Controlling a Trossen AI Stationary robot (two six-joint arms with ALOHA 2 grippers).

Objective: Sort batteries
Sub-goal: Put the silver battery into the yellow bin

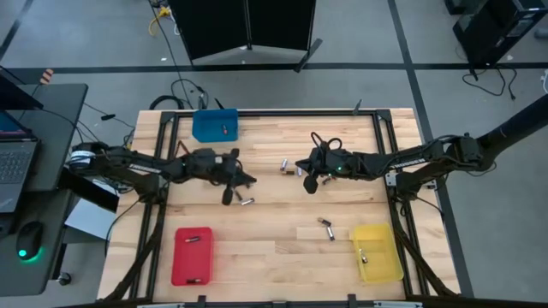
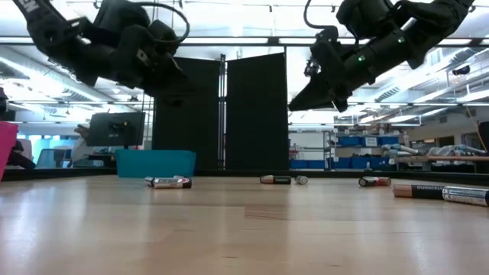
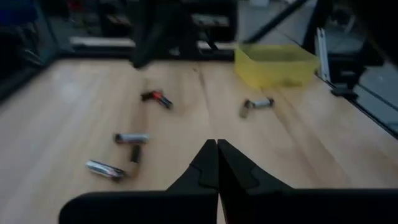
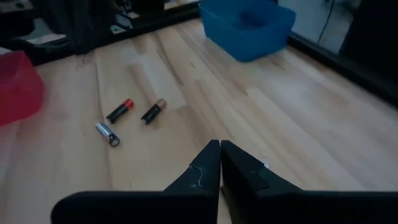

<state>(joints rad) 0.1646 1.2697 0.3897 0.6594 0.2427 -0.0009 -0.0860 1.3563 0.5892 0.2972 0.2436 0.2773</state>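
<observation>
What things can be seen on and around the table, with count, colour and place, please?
Blue tray: one, far edge, left of middle; one battery inside.
Red tray: one, near left; two batteries inside.
Yellow tray: one, near right; one battery inside.
Loose batteries: about six, silvery and dark, on the bare wood, mid-table.
Table: one, light wood.
Laptop: one, dark, on the side desk at left.
Left pincer: black, shut, mid-left, above the table.
Right pincer: black, shut, at the middle, raised; holds nothing visible.

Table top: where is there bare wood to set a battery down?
Bare wood lies between the red tray and the yellow tray, and right of the blue tray. The middle is crowded: loose batteries and both shut grippers, left, right.
</observation>
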